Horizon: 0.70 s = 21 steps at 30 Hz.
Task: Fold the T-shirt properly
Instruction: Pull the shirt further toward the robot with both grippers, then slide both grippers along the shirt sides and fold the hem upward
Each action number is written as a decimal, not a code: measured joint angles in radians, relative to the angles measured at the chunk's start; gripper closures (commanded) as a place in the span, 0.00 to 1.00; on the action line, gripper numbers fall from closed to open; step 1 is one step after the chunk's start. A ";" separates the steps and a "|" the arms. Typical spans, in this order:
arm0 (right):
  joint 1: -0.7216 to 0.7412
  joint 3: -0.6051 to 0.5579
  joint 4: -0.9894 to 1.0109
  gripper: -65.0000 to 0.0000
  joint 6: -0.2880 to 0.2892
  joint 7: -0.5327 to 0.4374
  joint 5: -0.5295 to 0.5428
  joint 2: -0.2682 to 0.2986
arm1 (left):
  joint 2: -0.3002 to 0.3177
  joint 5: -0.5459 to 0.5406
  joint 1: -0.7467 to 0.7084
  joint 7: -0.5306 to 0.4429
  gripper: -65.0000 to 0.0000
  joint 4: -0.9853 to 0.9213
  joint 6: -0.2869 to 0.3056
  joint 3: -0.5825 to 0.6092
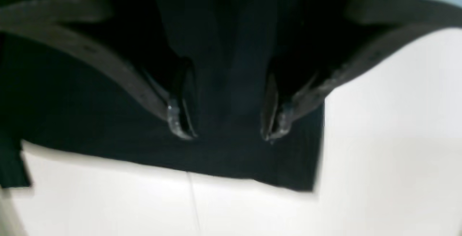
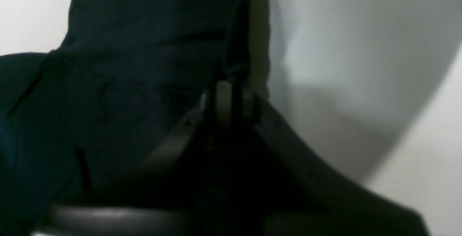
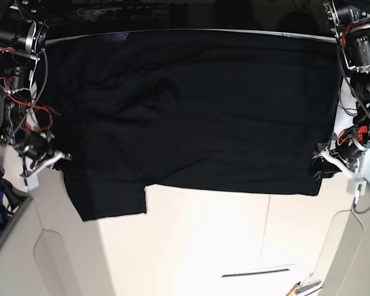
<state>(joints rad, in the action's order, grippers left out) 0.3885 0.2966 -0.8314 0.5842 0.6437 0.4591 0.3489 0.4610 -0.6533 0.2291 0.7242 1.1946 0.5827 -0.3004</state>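
The bench (image 3: 191, 246) is a pale, off-white surface, and its near half lies bare in the base view apart from a faint seam running down it and a thin dark strip (image 3: 257, 272) near the front edge. A few small objects (image 3: 303, 287) show at the bottom right corner (too small to tell what they are). Beyond the far edge the room is dark, with cabling and hardware only dimly visible.

The T-shirt (image 3: 197, 111) is spread flat across the far half of the bench, plain black side up, covering nearly the whole width between the two arms. Its near hem runs roughly straight, with one lower flap (image 3: 108, 197) hanging further toward the front on the base view's left. The far edge lies along the back border of the bench.

The left gripper (image 1: 225, 120) sits at the shirt's near corner on the base view's right; its fingers (image 1: 180, 120) stand apart, released, with black cloth lying beneath and between them and bare bench just beside the corner. The right gripper (image 2: 231, 99) is at the shirt's opposite side edge; its fingers (image 2: 222, 100) are clenched together on a fold of the T-shirt, which rises in a ridge from them.

Both arms, with red wiring and motor housings, flank the cloth at the bench sides.
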 measured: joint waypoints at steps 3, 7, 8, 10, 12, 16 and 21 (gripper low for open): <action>0.000 0.000 0.000 1.00 -0.002 0.000 -0.001 0.000 | 0.015 0.061 0.122 -0.051 0.51 -0.153 -0.002 0.043; 0.000 0.000 0.000 1.00 -0.004 -0.001 -0.001 0.000 | 0.024 0.124 0.239 -0.114 0.51 -0.353 -0.016 0.111; 0.000 0.000 0.000 1.00 -0.004 -0.003 -0.001 0.000 | 0.023 0.145 0.261 -0.138 0.51 -0.399 -0.023 0.126; -0.001 0.000 0.000 1.00 -0.004 -0.003 -0.002 0.000 | 0.021 0.190 0.296 -0.205 0.51 -0.484 -0.028 0.160; 0.000 0.000 0.000 1.00 -0.003 -0.003 -0.002 0.000 | 0.021 0.238 0.316 -0.266 0.51 -0.553 -0.066 0.190; 0.000 0.000 0.000 1.00 -0.004 -0.004 -0.002 0.000 | 0.024 0.249 0.342 -0.303 0.51 -0.626 -0.081 0.228; -0.002 0.000 0.000 1.00 -0.004 0.000 0.031 0.000 | -0.004 0.240 0.345 -0.303 0.51 -0.628 -0.073 0.230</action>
<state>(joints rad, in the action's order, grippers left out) 0.3870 0.2962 -0.8318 0.5800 0.6437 0.4896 0.3489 0.4568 -0.4129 0.5739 0.4217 0.5663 0.5098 -0.0704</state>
